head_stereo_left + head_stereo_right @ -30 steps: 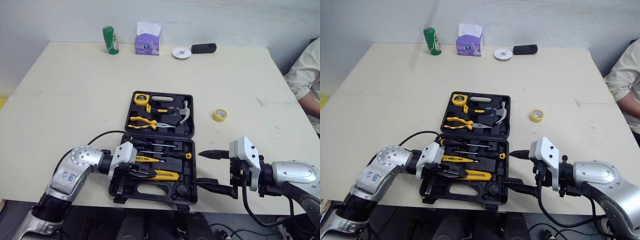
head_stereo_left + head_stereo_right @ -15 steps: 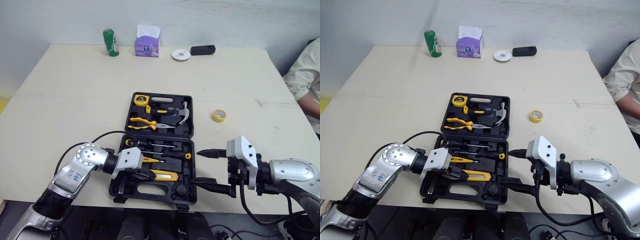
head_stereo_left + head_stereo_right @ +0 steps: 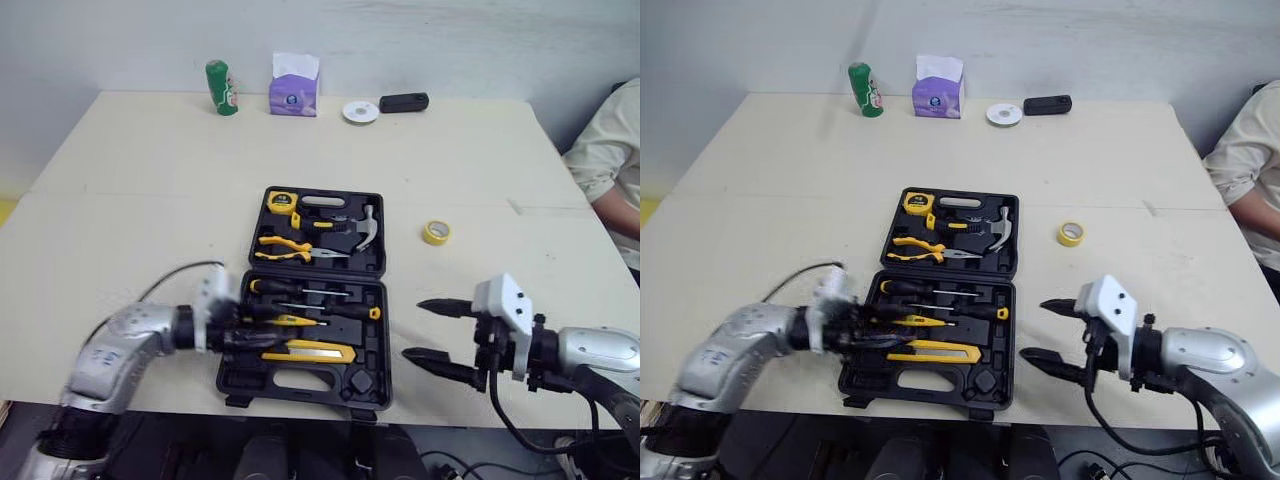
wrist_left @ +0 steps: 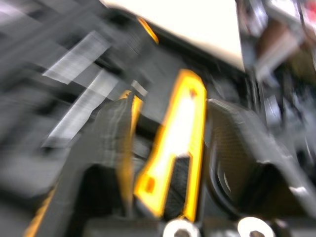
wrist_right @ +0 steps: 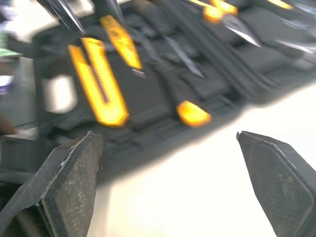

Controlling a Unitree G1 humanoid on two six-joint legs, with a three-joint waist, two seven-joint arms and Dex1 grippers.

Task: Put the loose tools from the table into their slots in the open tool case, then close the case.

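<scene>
Over the tool case (image 3: 375, 345), left gripper (image 3: 245, 338), fingers apart, draws back from utility knife (image 3: 310, 350); right gripper (image 3: 413, 329) gapes.

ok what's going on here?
A G1 is packing tools into an open case on the table. Its left gripper is at the left end of the yellow knife, which lies in the case's near half. The right gripper hovers over the table just right of the case, jaws open and empty. A yellow tape roll lies loose to the right of the case, which is not yet closed.
</scene>
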